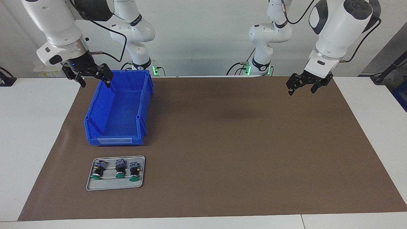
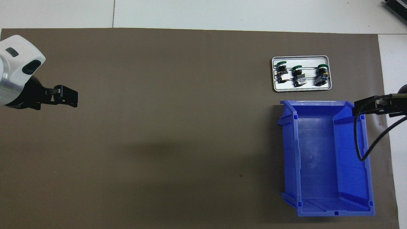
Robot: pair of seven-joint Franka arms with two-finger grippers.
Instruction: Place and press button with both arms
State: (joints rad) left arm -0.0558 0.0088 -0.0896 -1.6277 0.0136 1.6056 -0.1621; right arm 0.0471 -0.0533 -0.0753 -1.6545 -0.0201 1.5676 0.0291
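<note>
Nothing's started yet: both the left gripper (image 1: 302, 86) and right gripper (image 1: 92, 76) hang wide open and empty, three green push-buttons (image 1: 120, 169) sit in the metal tray (image 1: 92, 187) beside the blue bin (image 1: 143, 95), so first comes a grab.

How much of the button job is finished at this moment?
Nothing looks done. All three buttons lie on the grey tray; the blue bin is empty. The left gripper and right gripper hang open, holding nothing. Picking, placing and pressing remain.
</note>
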